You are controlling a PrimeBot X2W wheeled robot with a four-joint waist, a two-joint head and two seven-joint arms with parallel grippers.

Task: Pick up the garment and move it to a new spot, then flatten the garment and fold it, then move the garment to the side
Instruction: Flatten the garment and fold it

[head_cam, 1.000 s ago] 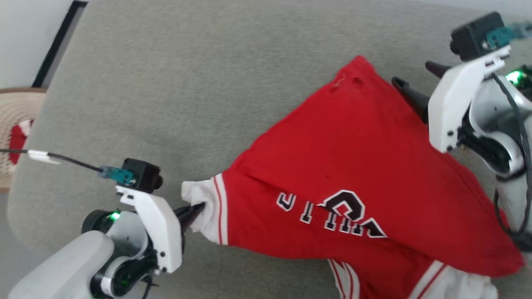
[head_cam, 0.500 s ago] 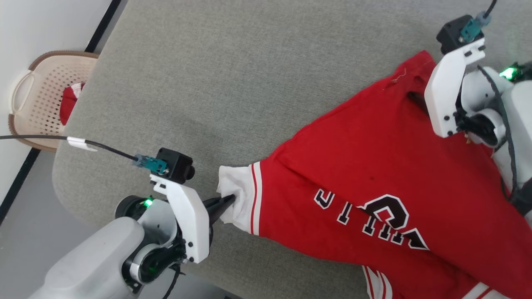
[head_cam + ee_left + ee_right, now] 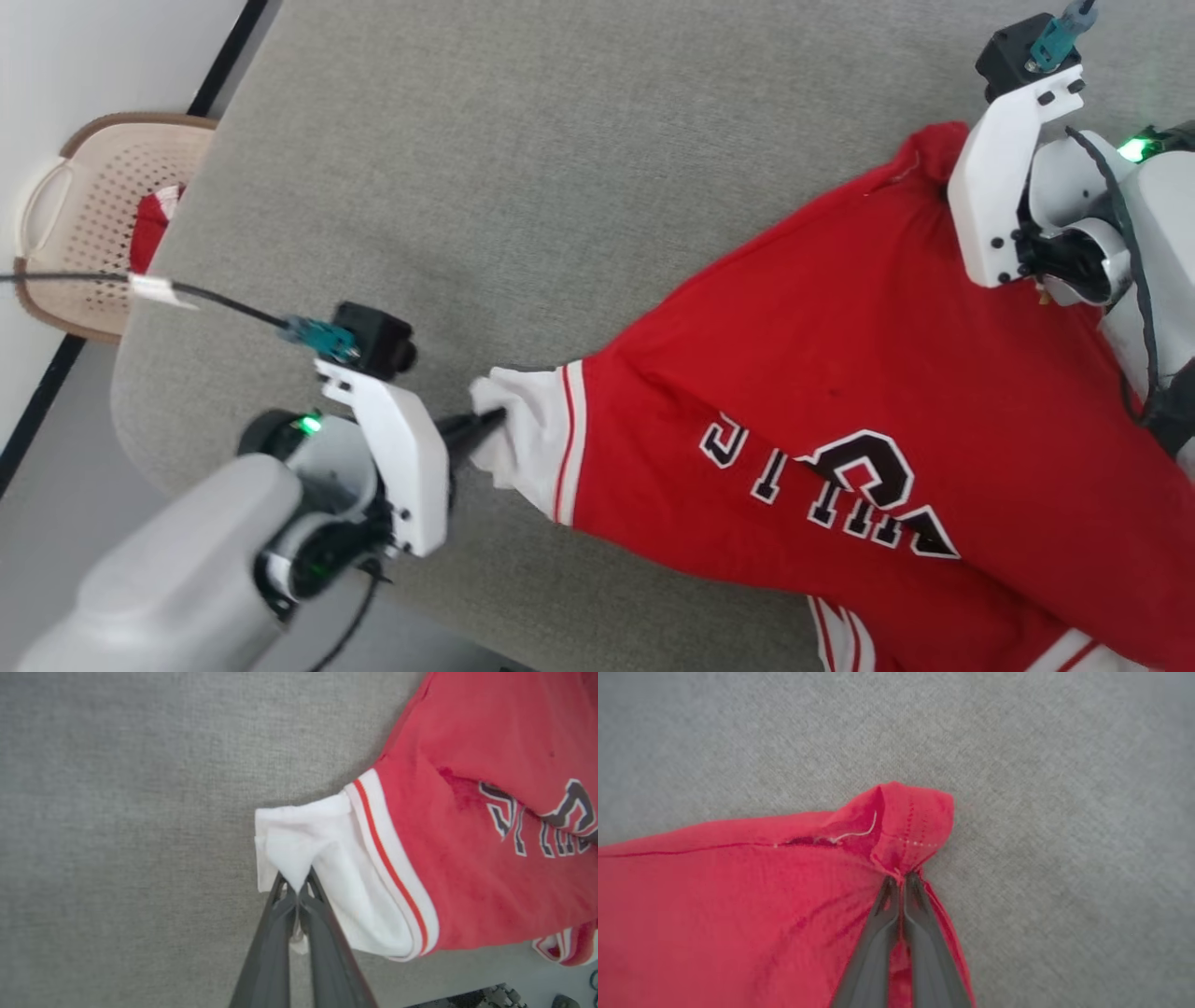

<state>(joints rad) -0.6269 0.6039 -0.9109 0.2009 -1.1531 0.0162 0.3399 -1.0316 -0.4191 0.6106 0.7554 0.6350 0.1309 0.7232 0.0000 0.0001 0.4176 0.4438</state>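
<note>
The garment (image 3: 840, 373), a red jersey with white sleeves and black lettering, lies stretched over the grey cushioned surface (image 3: 523, 187). My left gripper (image 3: 490, 425) is shut on the white sleeve; in the left wrist view the garment (image 3: 467, 835) has its sleeve cloth pinched at the left gripper (image 3: 295, 886). At the far right my right gripper (image 3: 934, 187) is mostly hidden behind its white mount. In the right wrist view the right gripper (image 3: 900, 879) is shut on a bunched red hem corner of the garment (image 3: 738, 905).
A beige perforated laundry basket (image 3: 84, 215) with something red inside stands on the floor at the far left, past the surface's edge. A black cable (image 3: 187, 294) runs to the left wrist camera. Bare grey surface stretches above and left of the jersey.
My right gripper, open beside the hem corner a second ago, has shut on it. The left gripper keeps its hold on the sleeve and has drawn slightly left. The head view has shifted.
</note>
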